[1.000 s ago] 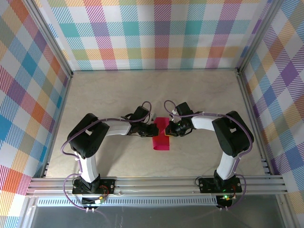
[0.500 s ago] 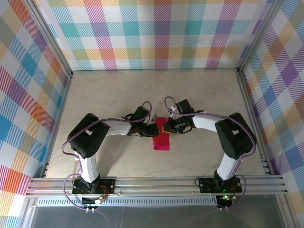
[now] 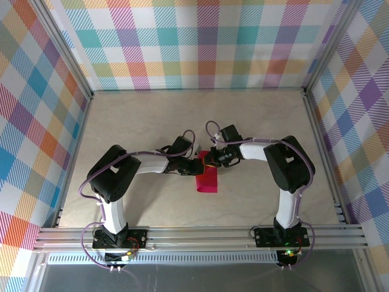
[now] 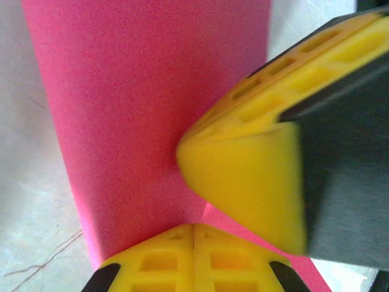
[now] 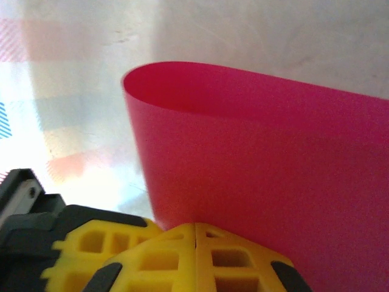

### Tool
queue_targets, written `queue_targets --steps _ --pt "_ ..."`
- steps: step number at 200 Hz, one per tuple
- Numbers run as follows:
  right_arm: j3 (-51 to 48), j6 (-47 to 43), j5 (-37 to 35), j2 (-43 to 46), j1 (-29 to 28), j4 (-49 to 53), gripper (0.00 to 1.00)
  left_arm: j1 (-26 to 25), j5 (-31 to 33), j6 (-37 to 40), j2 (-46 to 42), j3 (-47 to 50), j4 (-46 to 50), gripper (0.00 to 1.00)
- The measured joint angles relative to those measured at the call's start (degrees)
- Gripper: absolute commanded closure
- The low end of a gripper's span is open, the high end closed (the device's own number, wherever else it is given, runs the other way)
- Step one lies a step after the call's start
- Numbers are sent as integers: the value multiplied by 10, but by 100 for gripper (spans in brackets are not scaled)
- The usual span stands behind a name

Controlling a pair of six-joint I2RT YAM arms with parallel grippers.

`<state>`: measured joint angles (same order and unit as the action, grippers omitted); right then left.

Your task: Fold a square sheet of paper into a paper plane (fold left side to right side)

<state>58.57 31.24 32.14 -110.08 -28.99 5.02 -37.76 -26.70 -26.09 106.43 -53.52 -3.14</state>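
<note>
At mid-table, the left gripper [image 3: 196, 165] has its jaws pressed together, tips resting on the far half of the square sheet of paper [image 3: 205, 179], which lies doubled over, its fold a soft rounded loop. Just right of it, nearly tip to tip, the right gripper [image 3: 210, 162], likewise closed, presses on the same sheet

No text, label, brand, number or sign can be read in any of the views.
</note>
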Motion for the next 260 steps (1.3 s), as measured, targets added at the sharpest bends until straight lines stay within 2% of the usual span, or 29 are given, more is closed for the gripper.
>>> queue_targets --steps 105,158,208,260 --pt "19 -2 -28 -9 -2 37 100 -1 -2 0 -4 8 -5 100" --pt "24 -2 -21 -13 -1 44 100 -17 -3 -16 -48 70 -22 100" --pt "29 -5 -10 -16 0 57 100 -56 0 -36 -91 127 -36 100" --pt "29 -5 5 -19 0 64 100 -61 -1 -66 -116 175 -80 100"
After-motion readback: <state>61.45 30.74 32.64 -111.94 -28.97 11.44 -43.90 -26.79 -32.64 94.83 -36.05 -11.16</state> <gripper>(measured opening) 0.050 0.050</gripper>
